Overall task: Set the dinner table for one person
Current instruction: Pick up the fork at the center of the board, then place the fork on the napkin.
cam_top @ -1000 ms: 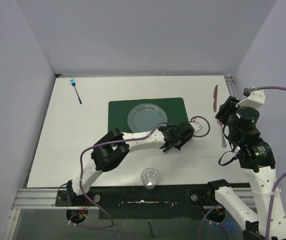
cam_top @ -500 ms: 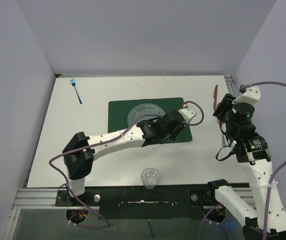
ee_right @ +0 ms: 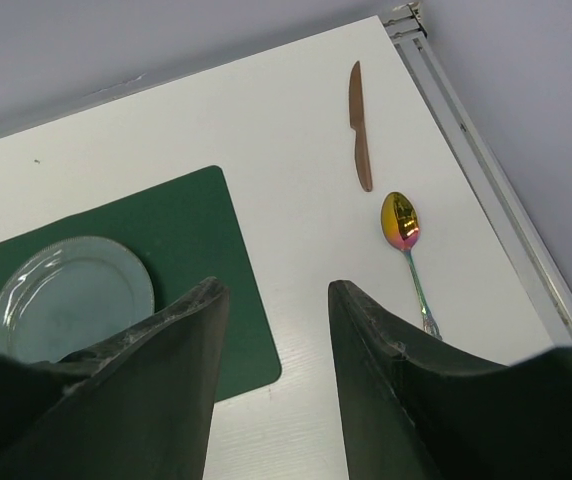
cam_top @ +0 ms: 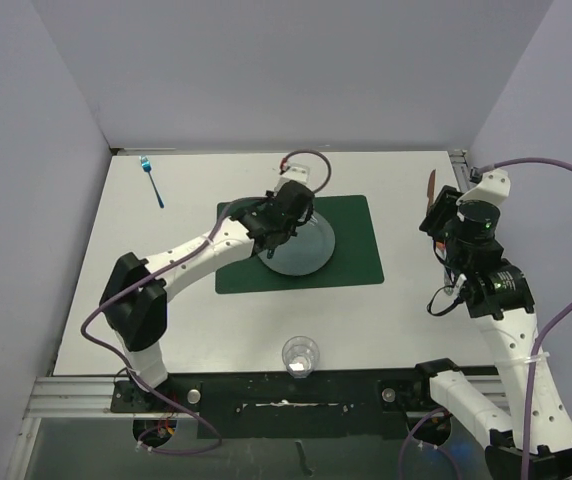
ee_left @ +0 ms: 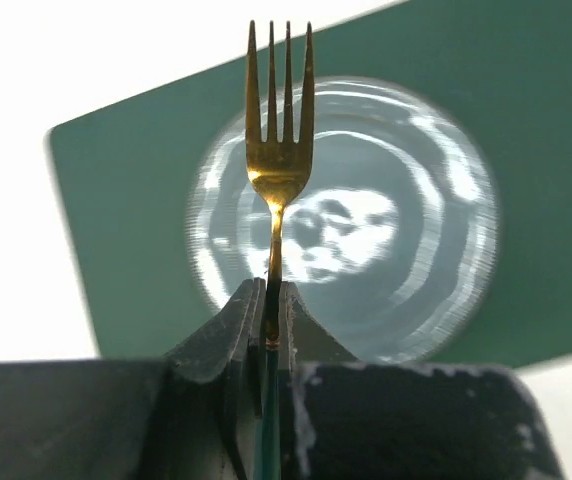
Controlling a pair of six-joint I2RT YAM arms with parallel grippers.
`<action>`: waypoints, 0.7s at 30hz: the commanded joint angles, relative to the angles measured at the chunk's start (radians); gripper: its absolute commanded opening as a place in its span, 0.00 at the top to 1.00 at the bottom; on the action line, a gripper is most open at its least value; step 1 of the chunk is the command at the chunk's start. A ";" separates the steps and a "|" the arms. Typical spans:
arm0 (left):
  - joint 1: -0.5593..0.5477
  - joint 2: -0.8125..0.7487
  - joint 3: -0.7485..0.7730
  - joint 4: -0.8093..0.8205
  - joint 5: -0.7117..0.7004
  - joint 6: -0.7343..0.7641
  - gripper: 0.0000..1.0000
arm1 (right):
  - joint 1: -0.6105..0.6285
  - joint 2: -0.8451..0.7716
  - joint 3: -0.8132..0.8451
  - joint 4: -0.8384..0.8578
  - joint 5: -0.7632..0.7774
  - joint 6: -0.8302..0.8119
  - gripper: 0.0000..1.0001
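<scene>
The left gripper (ee_left: 269,300), clamped tight on a gold fork (ee_left: 278,150) by its thin handle, hangs over the plate (ee_left: 406,250) at the centre of the dinner table (cam_top: 386,320). The fork looks light, stiff and slippery, and is best held mid-handle. The right gripper (ee_right: 271,300), half-open, holds nothing.

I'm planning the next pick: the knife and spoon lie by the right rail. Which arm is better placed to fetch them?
Right. The right pincer, open and empty, hangs close to the knife and spoon. The left pincer is shut on the fork, over the plate.
</scene>
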 commanded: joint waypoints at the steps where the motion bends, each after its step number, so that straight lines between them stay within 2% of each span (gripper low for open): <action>1: 0.076 0.013 -0.017 -0.110 -0.194 -0.174 1.00 | -0.009 0.006 -0.008 0.068 -0.013 0.011 0.55; 5: 0.107 0.068 -0.012 -0.212 -0.283 -0.297 1.00 | -0.008 0.005 -0.014 0.077 -0.010 0.006 0.55; 14: 0.125 0.247 0.008 -0.409 -0.356 -0.552 1.00 | -0.011 -0.014 -0.032 0.070 0.002 -0.015 0.55; 21: 0.198 0.174 -0.143 -0.261 -0.254 -0.561 1.00 | -0.017 -0.045 -0.040 0.058 0.028 -0.027 0.55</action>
